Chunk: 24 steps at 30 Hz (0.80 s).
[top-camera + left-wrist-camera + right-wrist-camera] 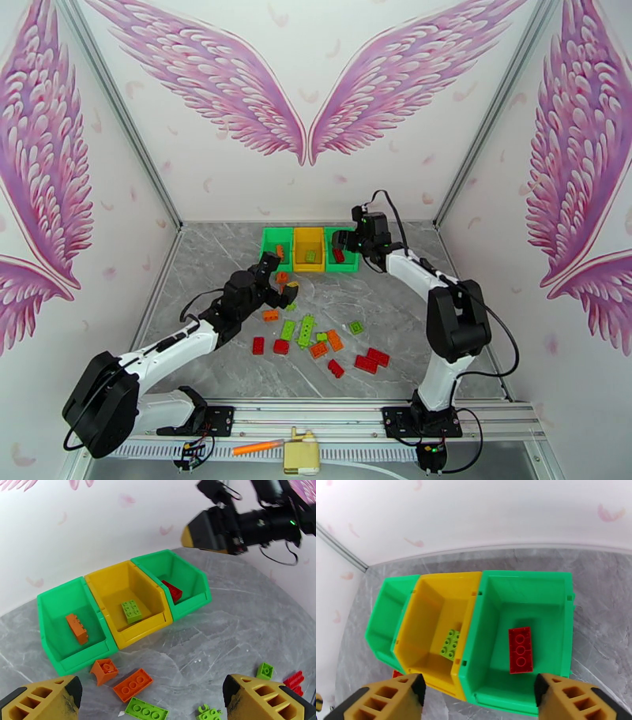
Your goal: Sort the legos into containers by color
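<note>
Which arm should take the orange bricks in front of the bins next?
Left. The left gripper hovers open above the orange bricks, by the left bin holding orange. The right gripper is over the right bin, farther away.

Containers (521,574) open-topped; middle cluttered.
I saw the right gripper (478,691) hanging over the rightmost one; scattered legos (305,330) crowded the table (395,316) centre, its right side seemingly passable.

— What is shown around the work area?
— A grey marble-patterned tabletop (213,260) is enclosed by white walls on which pink feathered wings (229,95) are displayed.
— And at the near edge?
— An orange pen-like stick (257,448) is seen lying just beside a cream plastic object (301,455), by the metal rail (347,430).
</note>
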### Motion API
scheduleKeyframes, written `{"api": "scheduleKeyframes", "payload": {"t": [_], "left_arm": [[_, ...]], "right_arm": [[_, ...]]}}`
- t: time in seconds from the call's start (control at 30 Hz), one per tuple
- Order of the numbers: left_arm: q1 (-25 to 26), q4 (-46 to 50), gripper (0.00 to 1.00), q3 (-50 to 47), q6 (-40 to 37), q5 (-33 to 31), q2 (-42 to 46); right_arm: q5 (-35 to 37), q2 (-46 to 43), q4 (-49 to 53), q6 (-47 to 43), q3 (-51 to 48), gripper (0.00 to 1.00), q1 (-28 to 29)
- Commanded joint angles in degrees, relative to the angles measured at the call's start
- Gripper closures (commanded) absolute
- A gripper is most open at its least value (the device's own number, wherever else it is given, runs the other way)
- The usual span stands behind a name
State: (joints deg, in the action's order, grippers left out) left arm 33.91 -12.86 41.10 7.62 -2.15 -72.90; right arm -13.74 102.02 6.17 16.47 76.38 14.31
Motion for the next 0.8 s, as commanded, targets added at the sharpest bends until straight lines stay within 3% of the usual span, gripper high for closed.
{"api": "scheduleKeyframes", "payload": {"t": [0.0,0.13,0.27,0.4,0.63,0.77], "left_arm": [[0.4,8.2,0.01,3.9,11.8,-7.5,-1.6],[0.3,11.5,0.01,5.0,17.2,-12.3,-3.9],[-0.1,24.0,0.01,10.9,23.2,-18.2,-8.2],[1.6,32.6,0.01,14.1,27.7,-20.1,-11.8],[3.8,42.3,0.03,16.5,35.6,-21.1,-17.0],[4.3,42.7,0.04,15.4,36.2,-17.7,-19.2]], "right_arm": [[-3.3,-5.5,-3.0,-2.9,-4.9,0.14,0.6],[-1.8,-10.1,-0.9,-5.5,-8.4,0.10,2.0],[0.1,-13.6,1.0,-8.2,-10.6,0.07,3.9],[0.3,-15.4,0.9,-10.2,-12.7,0.06,5.3],[0.3,-14.8,-0.2,-10.8,-13.7,0.04,5.5],[-0.3,-14.1,-0.1,-10.8,-12.5,0.04,5.5]]}}
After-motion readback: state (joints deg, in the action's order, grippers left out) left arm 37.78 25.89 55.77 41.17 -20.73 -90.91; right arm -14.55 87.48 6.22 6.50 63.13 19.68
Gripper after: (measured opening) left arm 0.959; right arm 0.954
